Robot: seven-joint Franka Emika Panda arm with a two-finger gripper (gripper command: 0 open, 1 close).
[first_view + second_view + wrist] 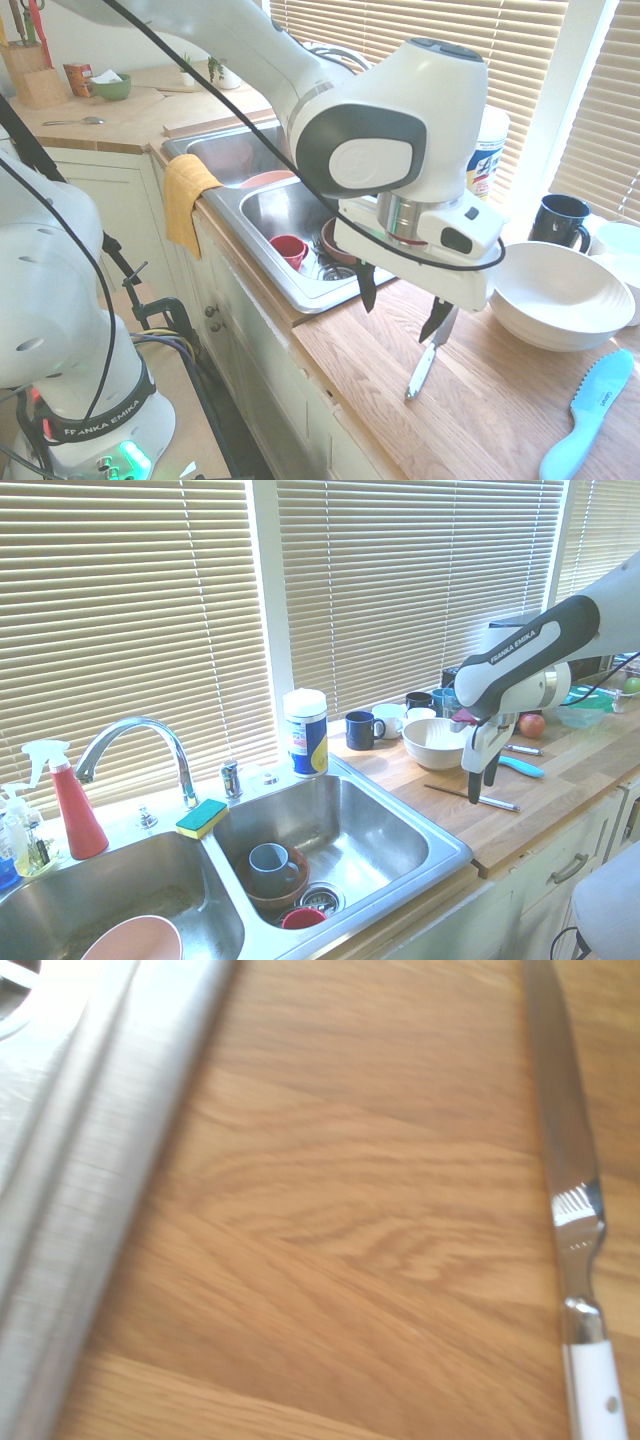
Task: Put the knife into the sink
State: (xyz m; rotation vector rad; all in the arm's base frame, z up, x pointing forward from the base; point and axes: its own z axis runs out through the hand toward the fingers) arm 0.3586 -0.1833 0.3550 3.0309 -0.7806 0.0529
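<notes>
Slatted blinds (400, 590) (daylight behind).

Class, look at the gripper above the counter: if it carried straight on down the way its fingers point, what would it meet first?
Probably the knife or the wooden counter right beside it; the open gripper hangs well above both.

The knife (570, 1140), with a narrow shiny metal blade and a pale handle, lies flat on the wooden worktop (350, 1210) near the stainless-steel double-basin sink (340, 830), which has a curved chrome faucet and holds dishes.
</notes>
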